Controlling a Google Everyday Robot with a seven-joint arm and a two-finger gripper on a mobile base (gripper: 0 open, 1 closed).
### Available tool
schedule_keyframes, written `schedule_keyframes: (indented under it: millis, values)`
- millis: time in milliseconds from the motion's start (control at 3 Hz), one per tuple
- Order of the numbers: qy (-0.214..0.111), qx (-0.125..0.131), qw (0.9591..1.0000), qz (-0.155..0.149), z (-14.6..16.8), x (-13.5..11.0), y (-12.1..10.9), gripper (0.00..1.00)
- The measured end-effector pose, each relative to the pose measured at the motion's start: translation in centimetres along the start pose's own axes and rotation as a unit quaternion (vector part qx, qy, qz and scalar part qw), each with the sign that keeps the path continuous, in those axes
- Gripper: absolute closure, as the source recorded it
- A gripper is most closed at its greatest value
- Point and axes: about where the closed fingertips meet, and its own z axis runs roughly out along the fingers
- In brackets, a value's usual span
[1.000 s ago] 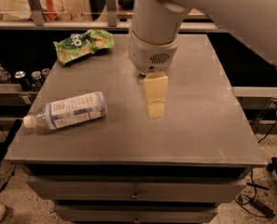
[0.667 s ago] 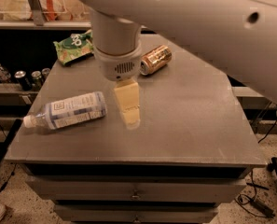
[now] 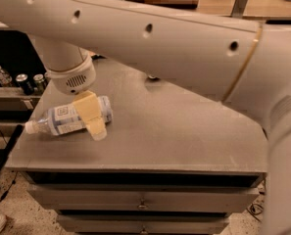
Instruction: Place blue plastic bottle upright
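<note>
The blue plastic bottle (image 3: pixel 66 120) lies on its side near the left front of the grey table (image 3: pixel 174 136), its white cap (image 3: pixel 31 127) pointing left toward the table's edge. My gripper (image 3: pixel 93 120) hangs from the white wrist (image 3: pixel 72 77) and sits directly over the bottle's base end, with its cream-yellow tip crossing in front of the bottle. The big white arm (image 3: pixel 184 43) fills the top and right of the view.
Dark cans (image 3: pixel 23 82) and a small far-off water bottle (image 3: pixel 1 75) stand on a low shelf to the left of the table. Drawers (image 3: pixel 142 204) sit under the tabletop. The arm hides the back of the table.
The gripper has moved left and down, from the table's middle onto the bottle's base end. The arm now covers the back of the table, hiding the gold can and the green bag.
</note>
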Motion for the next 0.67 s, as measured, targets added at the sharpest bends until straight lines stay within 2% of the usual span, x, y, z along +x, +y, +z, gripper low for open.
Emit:
schedule_keyframes:
  millis: [333, 667]
  values:
    - [-0.004, -0.018, 0.9998, 0.012, 1.2, -2.3, -1.5, 0.0]
    - [-0.008, -0.014, 0.9987, 0.048, 1.6, -3.5, -2.2, 0.0]
